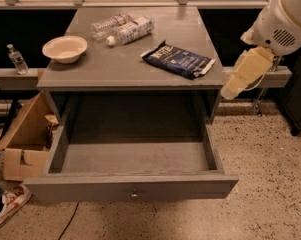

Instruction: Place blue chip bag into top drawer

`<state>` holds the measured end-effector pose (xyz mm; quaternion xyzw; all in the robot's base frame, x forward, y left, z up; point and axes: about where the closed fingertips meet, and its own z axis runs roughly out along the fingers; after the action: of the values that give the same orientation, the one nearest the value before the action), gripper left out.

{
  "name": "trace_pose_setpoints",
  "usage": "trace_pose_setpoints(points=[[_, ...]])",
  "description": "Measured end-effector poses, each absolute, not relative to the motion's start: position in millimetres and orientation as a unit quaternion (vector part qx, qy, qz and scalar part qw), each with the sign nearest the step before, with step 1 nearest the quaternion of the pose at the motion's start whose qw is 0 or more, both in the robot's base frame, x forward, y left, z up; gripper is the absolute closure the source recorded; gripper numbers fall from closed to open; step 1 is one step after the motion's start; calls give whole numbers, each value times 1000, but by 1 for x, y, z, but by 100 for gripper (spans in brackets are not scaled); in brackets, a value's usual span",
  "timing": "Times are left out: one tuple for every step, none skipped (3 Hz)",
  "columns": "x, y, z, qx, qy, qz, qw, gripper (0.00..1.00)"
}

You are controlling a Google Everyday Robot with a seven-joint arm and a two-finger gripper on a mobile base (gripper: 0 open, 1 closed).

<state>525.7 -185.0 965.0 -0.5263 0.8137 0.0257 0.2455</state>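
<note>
White arm [284, 20] comes in from the upper right. Its pale hand [235, 85] hangs tilted down-left in the air, beside the desk's [115, 66] right edge, touching nothing.
</note>
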Motion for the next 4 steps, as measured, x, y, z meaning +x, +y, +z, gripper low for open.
trace_pose_setpoints(points=[[566,-163,955,-500,824,33,265,0],[566,-163,955,-500,824,33,265,0],[588,-157,943,-485,830,37,274,0],[630,-156,929,-447,843,37,296,0]])
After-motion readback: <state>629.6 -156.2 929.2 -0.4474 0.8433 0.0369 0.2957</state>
